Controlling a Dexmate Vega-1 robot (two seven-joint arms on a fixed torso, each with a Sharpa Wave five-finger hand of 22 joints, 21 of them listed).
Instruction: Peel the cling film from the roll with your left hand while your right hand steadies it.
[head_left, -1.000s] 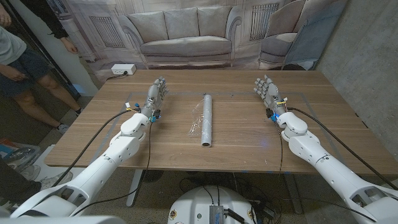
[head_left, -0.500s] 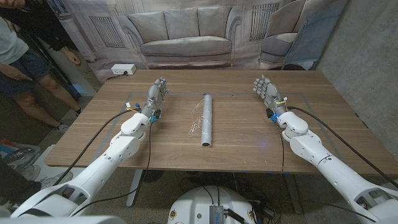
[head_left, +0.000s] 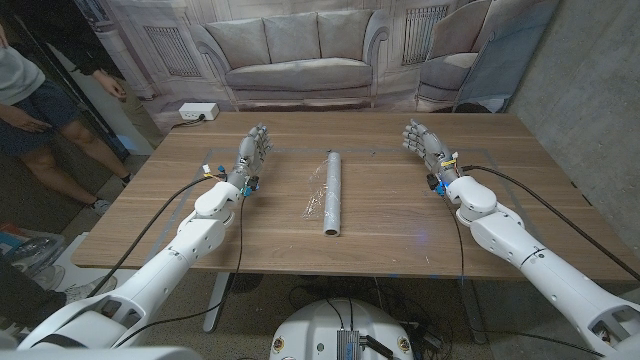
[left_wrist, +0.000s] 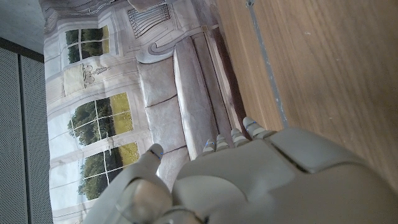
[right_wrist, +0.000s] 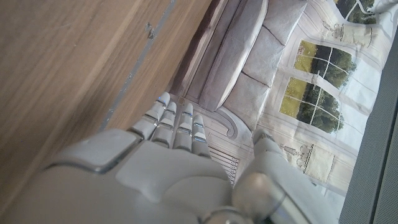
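We count one cling film roll (head_left: 332, 191) on the desk (head_left: 390, 220), one white power strip (head_left: 198, 112) at its far left corner, and two robot hands: left hand (head_left: 254, 152), right hand (head_left: 424, 144).

Head camera looks down over the table (head_left: 400, 230); both wrist cameras, close behind their hands, share its far edge and the sofa backdrop (head_left: 290, 45).

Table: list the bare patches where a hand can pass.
Bare wood lies between the left hand and the roll, and between the roll and the right hand. Loose film crowds the roll's left side. The table's near edge is bare too.
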